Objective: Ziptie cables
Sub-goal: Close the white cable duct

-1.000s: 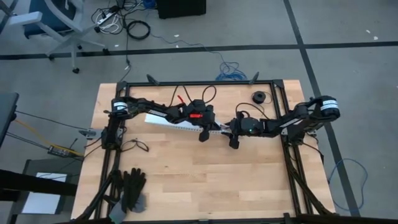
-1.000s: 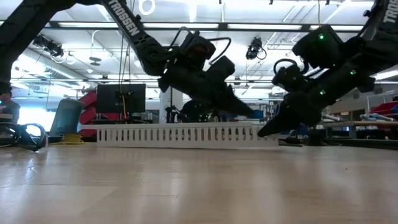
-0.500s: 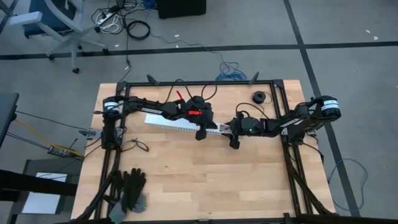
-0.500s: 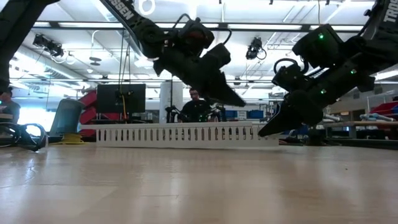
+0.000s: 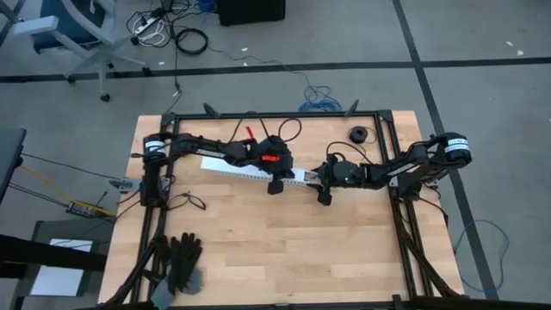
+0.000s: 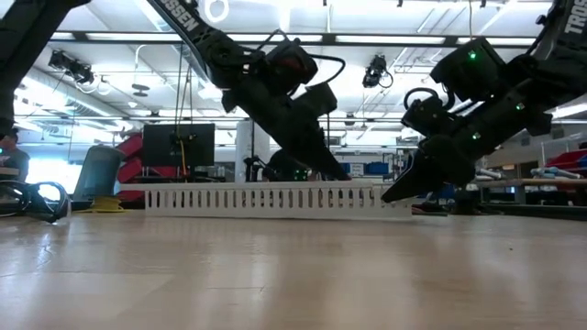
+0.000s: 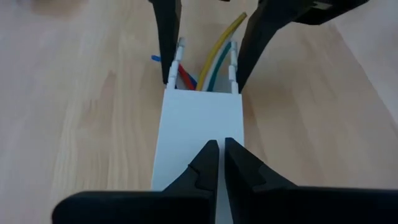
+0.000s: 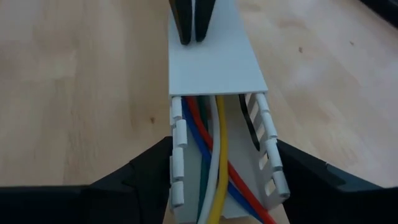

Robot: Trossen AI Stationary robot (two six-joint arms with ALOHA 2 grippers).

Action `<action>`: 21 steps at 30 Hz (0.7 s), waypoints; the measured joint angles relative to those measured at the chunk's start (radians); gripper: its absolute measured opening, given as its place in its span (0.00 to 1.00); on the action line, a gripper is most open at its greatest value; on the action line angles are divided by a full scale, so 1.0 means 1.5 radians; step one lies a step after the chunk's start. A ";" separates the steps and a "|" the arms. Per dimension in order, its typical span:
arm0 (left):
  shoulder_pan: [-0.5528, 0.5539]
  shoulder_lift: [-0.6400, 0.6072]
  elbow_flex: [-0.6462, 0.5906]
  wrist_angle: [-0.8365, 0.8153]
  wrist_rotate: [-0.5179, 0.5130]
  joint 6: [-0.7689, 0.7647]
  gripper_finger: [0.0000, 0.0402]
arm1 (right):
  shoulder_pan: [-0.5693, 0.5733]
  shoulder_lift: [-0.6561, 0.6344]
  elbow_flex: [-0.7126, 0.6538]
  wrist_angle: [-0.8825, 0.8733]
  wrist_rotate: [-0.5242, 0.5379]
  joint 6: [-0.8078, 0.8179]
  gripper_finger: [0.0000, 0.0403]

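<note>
Right at the near end of the white slotted channel (image 8: 217,124), seen from the right wrist, the right gripper (image 8: 221,180) stands with its jaws spread wide, one finger on each outer wall of the channel, bracing it rather than pinching any wire. The cables (image 8: 214,155) lie inside the open end: red, blue, white, yellow and green strands running lengthwise, with a dark one against one wall. Farther along, a flat white cover (image 7: 199,130) sits over the channel, and the left gripper (image 7: 216,163) rests tip-down on that cover, jaws fully together and holding nothing.

To do this step well, the right fingers should keep the walls steady while the left tip presses or slides the cover, and the wires should stay below the rim. Whether the cover is clipped on or merely resting is hard to tell.
</note>
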 joint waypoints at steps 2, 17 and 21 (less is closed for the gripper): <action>0.000 0.016 0.001 0.021 0.003 -0.006 0.00 | 0.000 0.000 -0.001 -0.004 -0.005 0.000 0.58; -0.002 0.073 0.015 0.150 0.040 -0.028 0.00 | 0.000 0.015 0.000 0.015 -0.018 -0.005 0.55; -0.003 0.061 0.014 0.162 0.041 -0.023 0.00 | 0.000 0.015 0.001 0.016 -0.020 -0.005 0.55</action>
